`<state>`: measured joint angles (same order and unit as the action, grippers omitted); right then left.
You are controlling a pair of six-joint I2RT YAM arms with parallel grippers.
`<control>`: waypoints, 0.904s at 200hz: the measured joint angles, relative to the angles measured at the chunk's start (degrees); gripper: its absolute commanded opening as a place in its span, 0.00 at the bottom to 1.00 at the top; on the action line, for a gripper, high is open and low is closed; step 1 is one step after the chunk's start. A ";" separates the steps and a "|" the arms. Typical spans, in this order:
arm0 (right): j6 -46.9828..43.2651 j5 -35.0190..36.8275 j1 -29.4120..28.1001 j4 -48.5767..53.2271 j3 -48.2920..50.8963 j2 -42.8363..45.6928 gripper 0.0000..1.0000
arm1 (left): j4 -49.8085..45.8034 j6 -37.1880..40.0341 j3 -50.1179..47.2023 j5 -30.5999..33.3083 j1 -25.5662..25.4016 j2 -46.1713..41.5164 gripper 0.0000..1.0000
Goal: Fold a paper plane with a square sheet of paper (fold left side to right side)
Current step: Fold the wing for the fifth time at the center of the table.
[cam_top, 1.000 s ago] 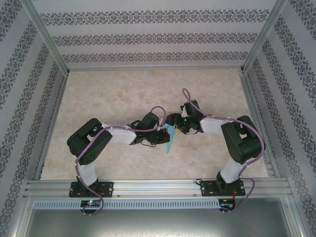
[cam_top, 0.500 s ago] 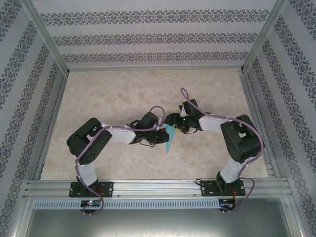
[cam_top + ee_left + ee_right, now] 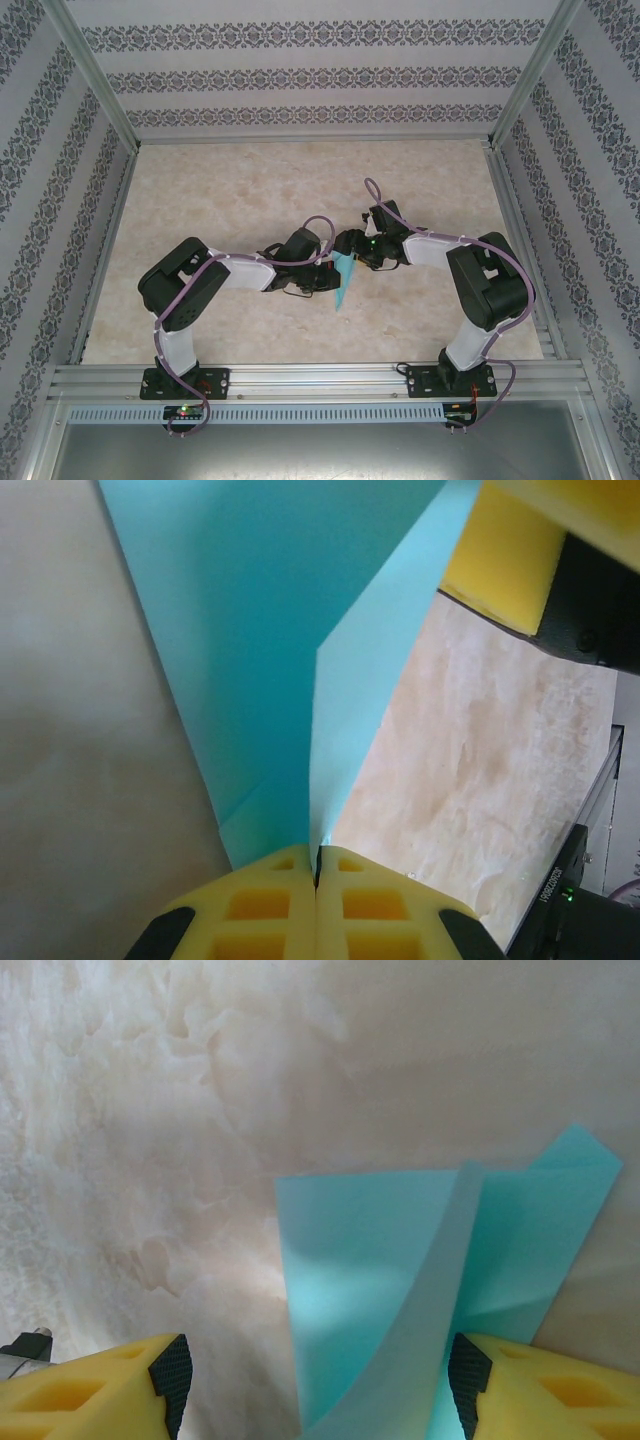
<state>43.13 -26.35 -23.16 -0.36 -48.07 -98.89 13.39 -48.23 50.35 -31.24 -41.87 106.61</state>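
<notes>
We had the paper plane (image 3: 250, 630) clamped at its crease in our closed left pincer (image 3: 317, 865), mid-counter (image 3: 250, 190) between the arms. Our right pincer (image 3: 315, 1390) gaped open astride one raised flap. Mostly folded, we judged; flattening remained.

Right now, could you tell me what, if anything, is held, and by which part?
The left gripper pinches the folded turquoise paper by its narrow end; the right gripper stands open, gripping nothing.
</notes>
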 measured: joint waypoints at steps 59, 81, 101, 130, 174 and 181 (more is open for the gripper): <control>-0.55 0.26 -0.15 1.11 -0.20 0.59 0.71 | 0.02 0.00 -0.15 0.15 0.35 0.74 0.03; -1.29 0.48 1.01 2.71 0.85 3.63 0.66 | 0.04 0.00 -0.15 0.15 0.37 0.74 0.03; -1.97 0.50 2.75 4.11 2.51 9.53 0.57 | 0.04 0.02 -0.15 0.15 0.37 0.74 0.03; -2.54 -0.13 3.10 3.67 5.22 17.03 0.31 | 0.04 0.02 -0.15 0.13 0.37 0.76 0.02; 0.09 -1.64 -1.14 0.04 7.45 14.69 0.14 | 0.04 0.11 -0.15 0.13 0.37 0.79 0.02; 0.39 -1.79 -1.66 -0.59 7.45 13.60 0.14 | 0.04 0.20 -0.15 0.11 0.37 0.81 0.02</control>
<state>43.53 -28.14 -24.82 -0.95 -40.62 -85.30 13.43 -48.03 50.19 -31.14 -41.50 107.42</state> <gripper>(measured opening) 0.140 0.062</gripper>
